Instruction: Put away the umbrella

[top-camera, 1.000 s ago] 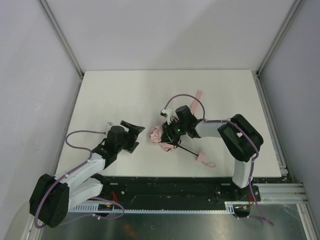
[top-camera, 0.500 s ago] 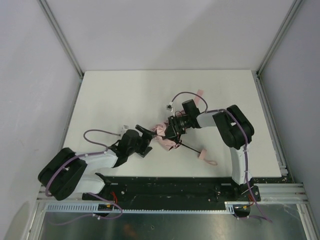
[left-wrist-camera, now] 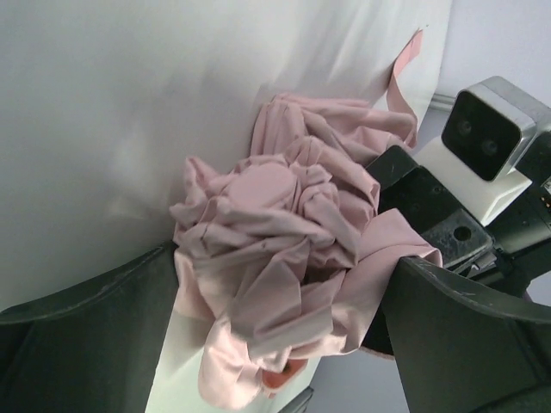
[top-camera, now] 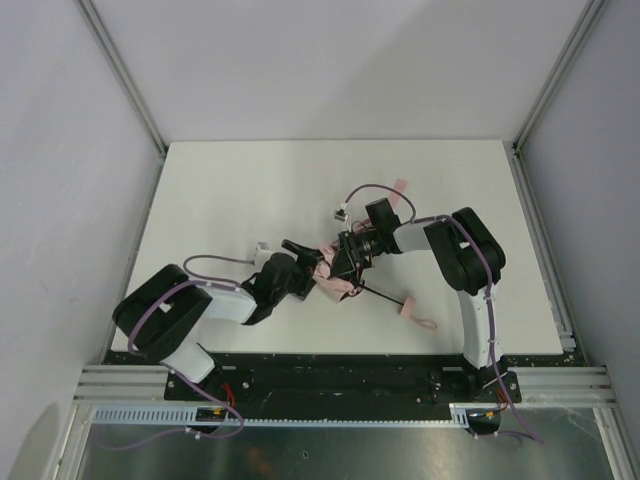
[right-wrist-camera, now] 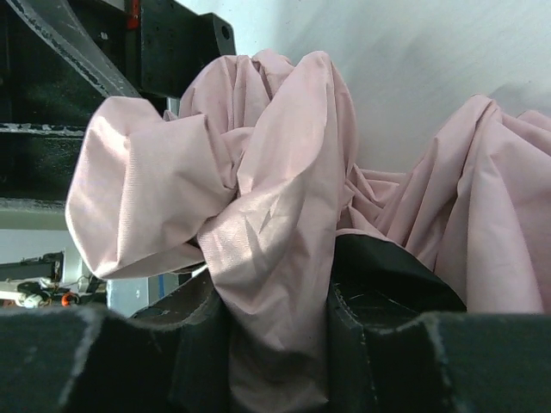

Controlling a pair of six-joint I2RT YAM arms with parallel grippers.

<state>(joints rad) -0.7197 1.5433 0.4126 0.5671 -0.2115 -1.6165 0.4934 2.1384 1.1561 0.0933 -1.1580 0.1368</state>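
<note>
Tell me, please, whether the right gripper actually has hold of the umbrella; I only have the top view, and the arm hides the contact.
Observer: Yes. In the right wrist view, a fold of the umbrella is pinched between the fingers of the right gripper.
Operator: Thank you. Is the left gripper closed on it too?
Observer: No. The left wrist view shows the left gripper wide open, one finger on each side of the bunched fabric.
Operator: Which part faces the left gripper?
Observer: The round cap at the top of the canopy, with crumpled folds around it.
</note>
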